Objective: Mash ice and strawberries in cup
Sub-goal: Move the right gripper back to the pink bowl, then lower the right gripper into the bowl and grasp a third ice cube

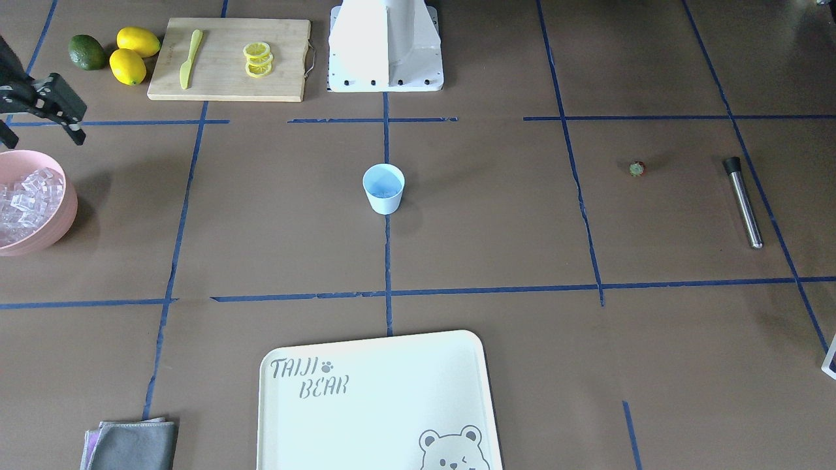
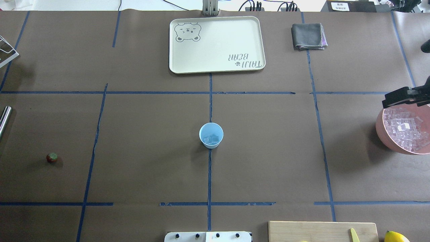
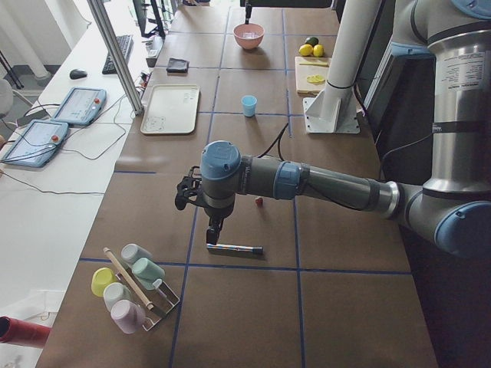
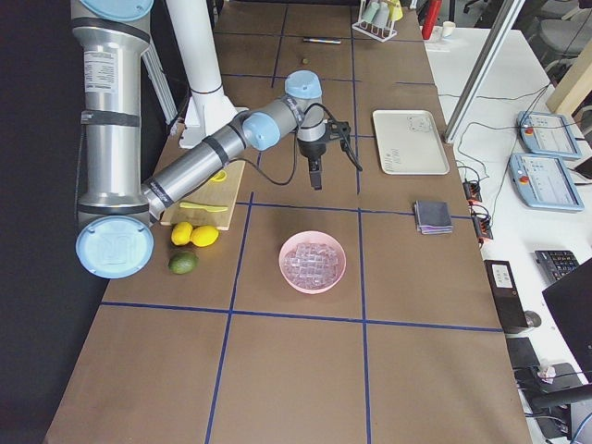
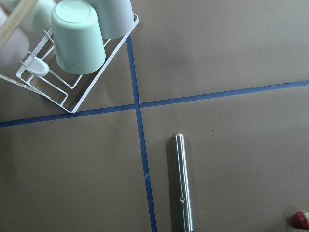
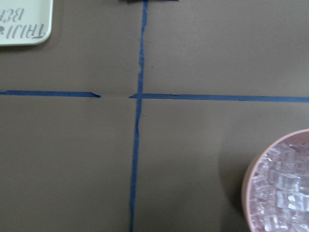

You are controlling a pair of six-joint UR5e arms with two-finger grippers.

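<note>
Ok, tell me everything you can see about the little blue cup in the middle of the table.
The cup is small, pale blue and plastic-looking, tapered toward its base, with a lighter rim and no handle. It stands upright on the brown table, on a blue tape line near the centre. A few clear ice cubes lie in its bottom. Nothing else touches it.

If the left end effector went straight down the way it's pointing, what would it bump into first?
Most likely the metal muddler lying on the table: the left end effector points down over one end of it. Depth is unclear, so it might just miss and touch the table.
</note>
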